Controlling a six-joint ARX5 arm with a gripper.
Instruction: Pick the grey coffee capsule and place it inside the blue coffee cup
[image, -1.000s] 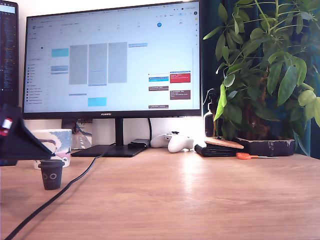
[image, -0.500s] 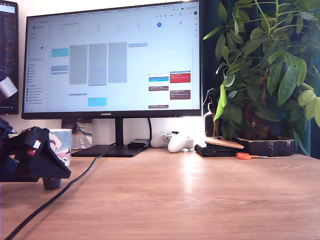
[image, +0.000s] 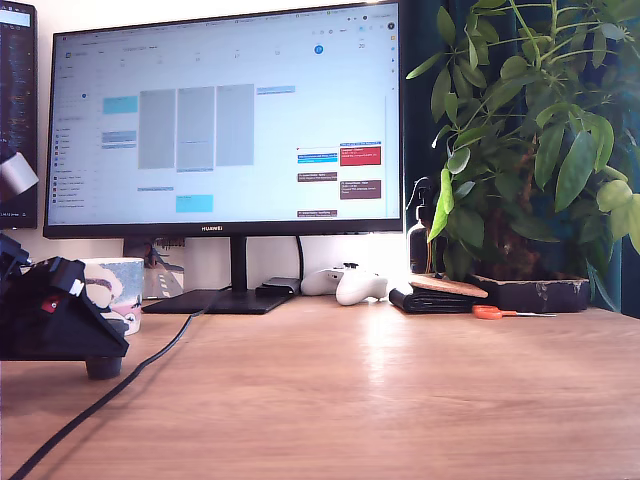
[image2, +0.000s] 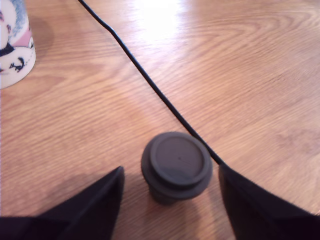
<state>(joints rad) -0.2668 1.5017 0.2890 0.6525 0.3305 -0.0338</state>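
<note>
Exterior view: our gripper (image: 95, 345) sits low at the view's left edge, covering most of the capsule (image: 103, 367), whose base shows on the desk (image: 380, 400). The cup (image: 118, 285) stands just behind.

Wrist view: capsule (image2: 176, 164) upright between our two fingers (image2: 95, 202), which are spread with a gap either side, so nothing is gripped. A black cable (image2: 145, 80) runs just beside it. Cup (image2: 15, 42) is near. Pinch, lift and drop into the cup are all left.
</note>
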